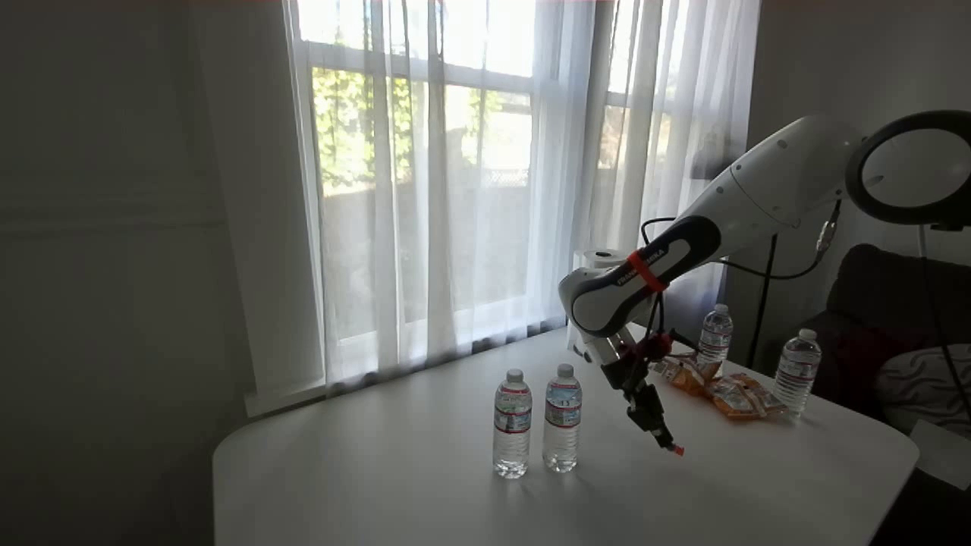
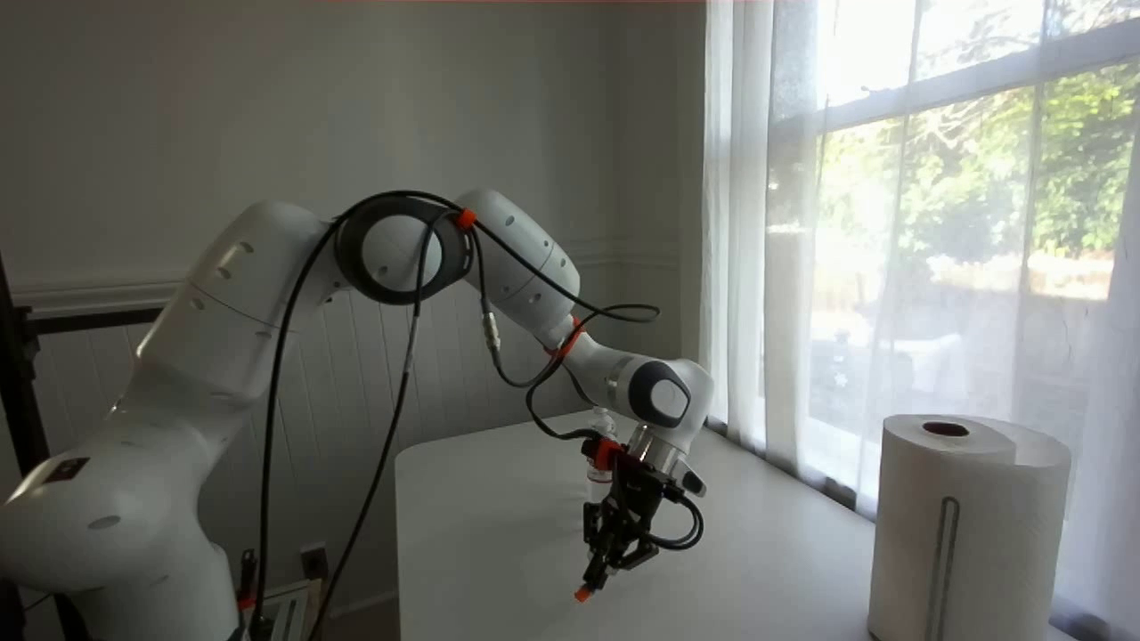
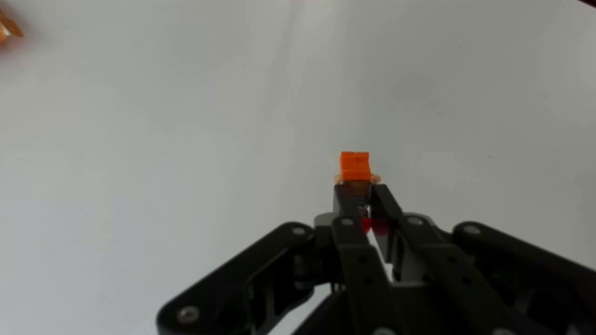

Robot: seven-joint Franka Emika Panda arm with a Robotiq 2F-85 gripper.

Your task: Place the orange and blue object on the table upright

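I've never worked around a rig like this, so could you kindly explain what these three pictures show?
The white machine is a single robot arm, ending in a black gripper that works like a pair of tongs. Two pictures come from cameras standing outside the robot, facing the scene from different places; the third comes from a camera on its wrist, looking past the gripper at the table. On that pale table stand four water bottles, with orange snack packets lying near two of them; a paper towel roll stands there too. The gripper is closed on a small orange object, whose end sticks out beyond it. I can't make out any blue part.
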